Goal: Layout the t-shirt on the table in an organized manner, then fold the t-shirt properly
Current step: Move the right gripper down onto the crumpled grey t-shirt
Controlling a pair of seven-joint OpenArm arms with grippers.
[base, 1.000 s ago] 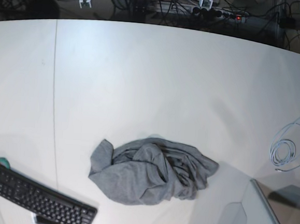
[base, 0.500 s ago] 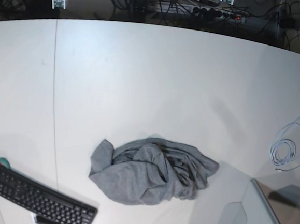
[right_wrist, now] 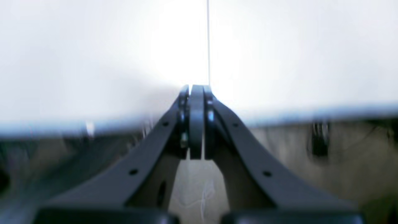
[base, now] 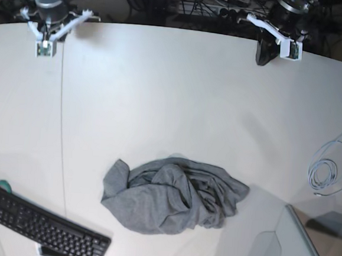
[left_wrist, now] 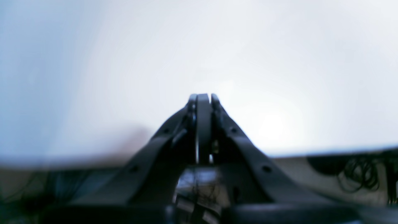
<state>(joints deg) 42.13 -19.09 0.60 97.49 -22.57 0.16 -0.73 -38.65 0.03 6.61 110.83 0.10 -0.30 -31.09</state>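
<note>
T-shirt (base: 174, 195), grey and crumpled in a loose heap, lies on the white worktop (base: 179, 99) toward its near edge, roughly midway along it. A black keyboard (base: 36, 224) sits at the near left corner, just apart from the shirt, and a coil of pale cable (base: 327, 170) rests by the right edge. A thin dark seam (base: 62, 119) runs from near to far on the left side. At the far edge, well apart from the shirt, both arms reach over the worktop: the right gripper (base: 44, 48) at the far left by the seam, the left gripper (base: 264, 55) toward the far right. Each has its jaws together, holding nothing.
</note>
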